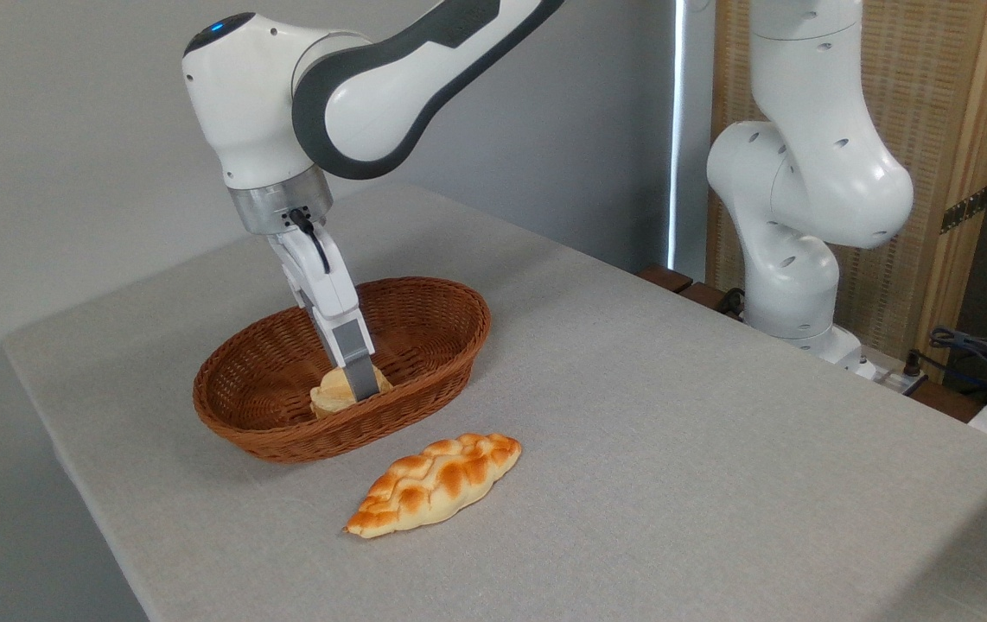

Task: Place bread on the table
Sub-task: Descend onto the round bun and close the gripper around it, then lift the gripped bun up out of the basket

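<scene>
The bread (329,394), a small pale cream bun, stands on edge inside the brown wicker basket (238,423) at the left of the table (675,432). My gripper (359,390) reaches down into the basket and is open around the bread. One grey finger (359,376) crosses the bun's right side; the other finger is hidden behind it. The basket's near wall hides the bun's underside, so I cannot tell whether it touches the basket floor.
A long braided golden loaf (433,484) lies on the grey cloth just in front of the basket. The arm's white base (796,259) stands at the table's far right edge. Cables (977,345) lie beyond the right side.
</scene>
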